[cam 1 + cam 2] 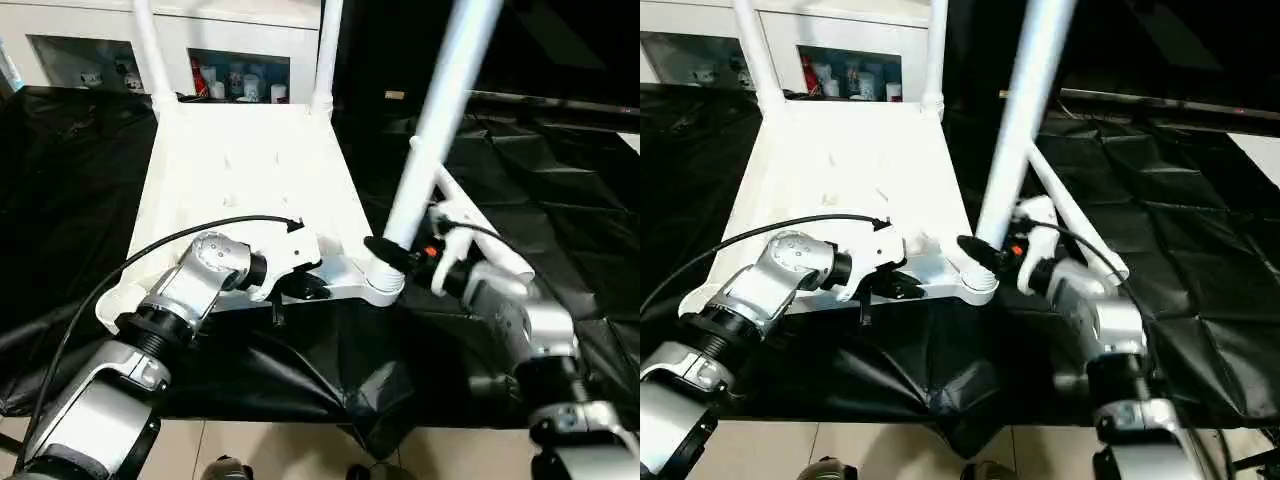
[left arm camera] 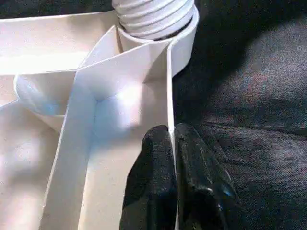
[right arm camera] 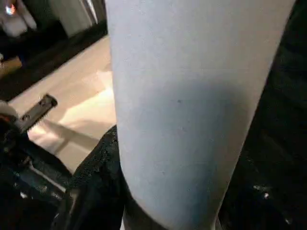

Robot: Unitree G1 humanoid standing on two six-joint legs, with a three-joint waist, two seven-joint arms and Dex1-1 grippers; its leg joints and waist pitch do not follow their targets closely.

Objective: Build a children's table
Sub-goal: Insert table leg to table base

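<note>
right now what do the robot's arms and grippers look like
Both arms are silver metal with ribbed black joint collars. The left arm has a rounded silver wrist, a white housing and a black cable looping over it. The right arm carries a small orange-red mark near its white wrist housing. The left gripper has two glossy black fingers.

A staged indoor test space is indicated, more lab or demo room than lived-in home. The work surface is covered by a crumpled black sheet [image 1: 560, 190] with visible fold lines, draped over the near edge. Pale floor tiles [image 1: 270, 450] are seen below that edge. Against the back wall a white cabinet [image 1: 240, 25] is seen, with open shelves stocked with small bottles and jars [image 1: 235, 82]. A dark panel [image 1: 560, 45] is seen at the back right. Room type cannot be fixed more closely.
</note>
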